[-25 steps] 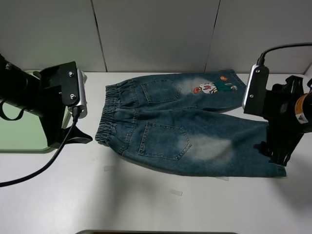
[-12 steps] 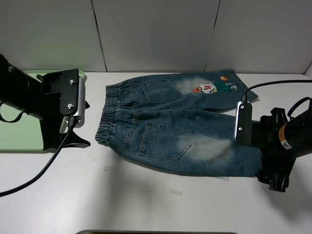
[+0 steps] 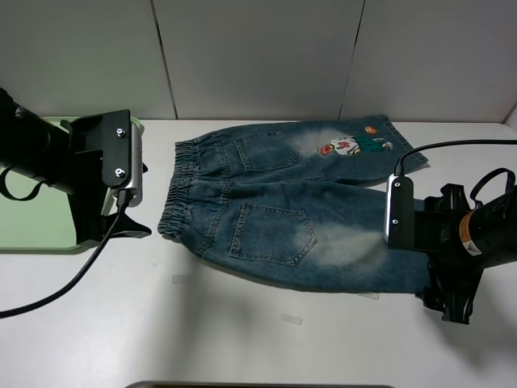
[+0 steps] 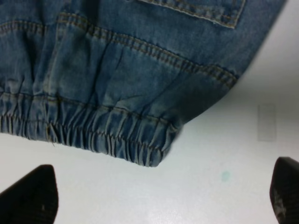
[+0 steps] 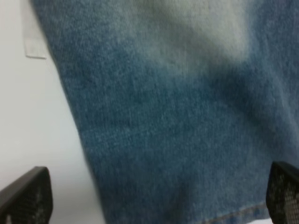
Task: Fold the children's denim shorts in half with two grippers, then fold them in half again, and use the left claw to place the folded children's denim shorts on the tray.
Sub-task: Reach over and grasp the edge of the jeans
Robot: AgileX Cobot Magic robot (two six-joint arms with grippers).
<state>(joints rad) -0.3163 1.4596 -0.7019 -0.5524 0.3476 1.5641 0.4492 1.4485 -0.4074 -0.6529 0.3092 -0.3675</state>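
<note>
Children's denim shorts point(image 3: 283, 218) flat on mid-table point(image 3: 242, 339), waistband leftward; tray point(image 3: 32, 234) far left; left claw point(image 3: 145, 202) between tray and waistband; right claw point(image 5: 156, 198) over nearer leg's hem

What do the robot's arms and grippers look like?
The left gripper and right gripper are black two-fingered claws, each with a grey plate and trailing black cable. The left arm has a black sleeve with a looped strap; the right wrist bears an orange label.

Blue denim shorts point(image 3: 275, 218) with pale patches, a colourful cartoon patch point(image 3: 347, 145); pale-green tray point(image 3: 32, 230).
</note>
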